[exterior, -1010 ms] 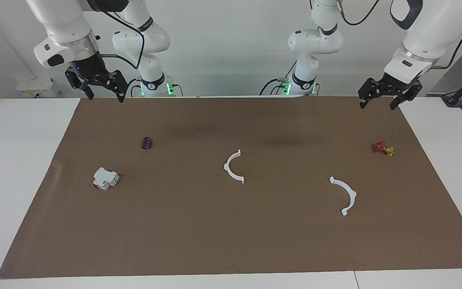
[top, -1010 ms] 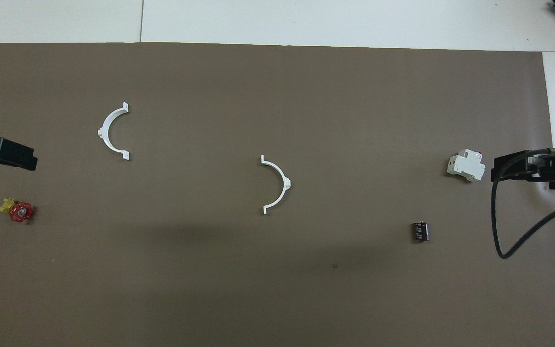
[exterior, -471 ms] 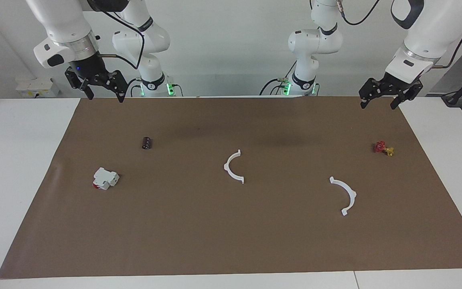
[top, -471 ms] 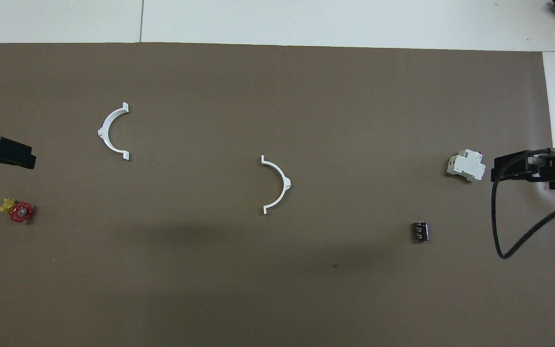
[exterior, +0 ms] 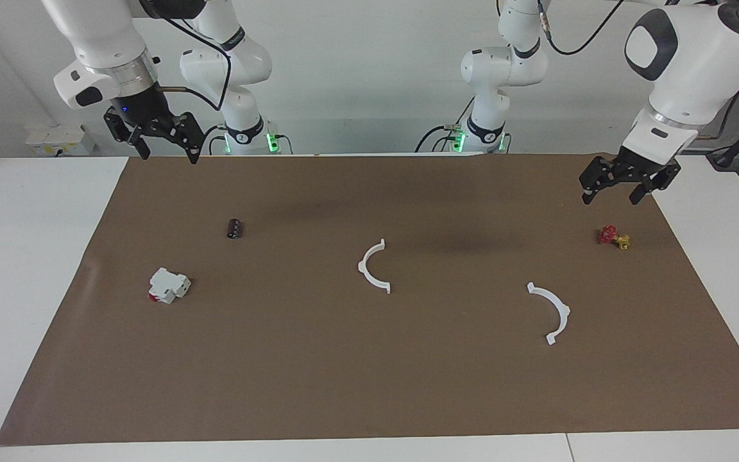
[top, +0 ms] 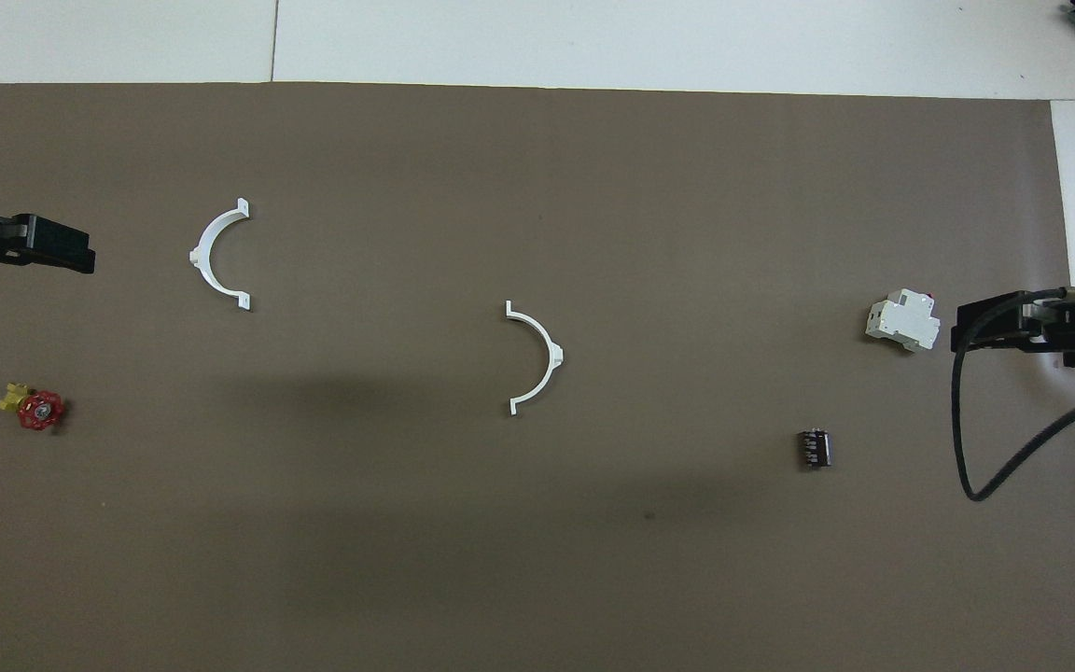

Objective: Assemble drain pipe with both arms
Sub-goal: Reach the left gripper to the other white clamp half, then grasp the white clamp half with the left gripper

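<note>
The drain pipe lies as two separate white arcs on the brown mat (exterior: 318,359). One arc (exterior: 363,269) is at the middle of the mat, also in the overhead view (top: 556,355). The other arc (exterior: 565,311) lies toward the left arm's end and farther from the robots, also in the overhead view (top: 198,254). My left gripper (exterior: 610,199) is open and empty, up over the mat's edge near a small valve; it also shows in the overhead view (top: 71,257). My right gripper (exterior: 167,155) is open and empty, waiting high at the right arm's end; it also shows in the overhead view (top: 967,329).
A red and yellow valve (exterior: 613,237) lies at the left arm's end. A dark small cylinder (exterior: 235,228) and a boxy white block with a red part (exterior: 168,285) lie at the right arm's end. A black cable (top: 962,439) hangs from the right arm.
My left gripper has come down and moved out from the robots over the mat. The right arm and both arcs have not moved.
</note>
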{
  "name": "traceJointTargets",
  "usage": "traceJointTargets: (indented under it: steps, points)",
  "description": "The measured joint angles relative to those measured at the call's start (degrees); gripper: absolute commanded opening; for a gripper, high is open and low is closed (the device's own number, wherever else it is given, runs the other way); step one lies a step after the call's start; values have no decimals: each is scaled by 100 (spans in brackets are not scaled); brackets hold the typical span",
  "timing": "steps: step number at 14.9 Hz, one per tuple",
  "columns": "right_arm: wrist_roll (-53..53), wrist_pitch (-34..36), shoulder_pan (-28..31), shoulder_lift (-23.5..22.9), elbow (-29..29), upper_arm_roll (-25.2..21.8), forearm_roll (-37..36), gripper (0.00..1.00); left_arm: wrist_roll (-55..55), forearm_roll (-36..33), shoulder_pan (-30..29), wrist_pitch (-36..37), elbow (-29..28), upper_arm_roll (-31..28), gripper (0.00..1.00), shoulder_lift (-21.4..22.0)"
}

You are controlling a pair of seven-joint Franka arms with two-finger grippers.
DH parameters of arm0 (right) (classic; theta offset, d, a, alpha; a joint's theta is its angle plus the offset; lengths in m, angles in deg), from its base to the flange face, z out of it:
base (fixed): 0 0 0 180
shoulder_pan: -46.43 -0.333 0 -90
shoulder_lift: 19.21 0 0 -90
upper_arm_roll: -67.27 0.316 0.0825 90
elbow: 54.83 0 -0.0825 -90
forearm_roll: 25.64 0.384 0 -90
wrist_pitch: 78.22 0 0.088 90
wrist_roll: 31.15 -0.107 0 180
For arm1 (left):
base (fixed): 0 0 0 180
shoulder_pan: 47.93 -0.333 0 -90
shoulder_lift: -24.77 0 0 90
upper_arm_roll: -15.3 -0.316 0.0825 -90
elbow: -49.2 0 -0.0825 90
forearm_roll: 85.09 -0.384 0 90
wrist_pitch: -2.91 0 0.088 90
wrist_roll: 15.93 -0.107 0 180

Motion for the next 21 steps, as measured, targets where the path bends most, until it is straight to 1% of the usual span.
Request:
traceJointTargets:
  steps: [8,12,14,16,18,21]
  points:
    - [0,0,0,0,0,0,0,100,43,174,-11,-1111,-13,0,100,-924]
    - [0,0,0,0,0,0,0,100,49,178,-12,-1715,-30,0,100,-1556]
    - [0,0,0,0,0,0,0,100,52,179,-14,-2163,-45,0,99,-1908]
    - [0,0,0,0,0,0,0,100,61,180,-27,-2593,-50,-1,92,-2226]
    - [0,0,0,0,0,0,0,100,66,180,-82,-2824,-54,-1,88,-2428]
    - [0,0,0,0,0,0,0,100,65,181,-137,-3114,-265,-1,87,-2488]
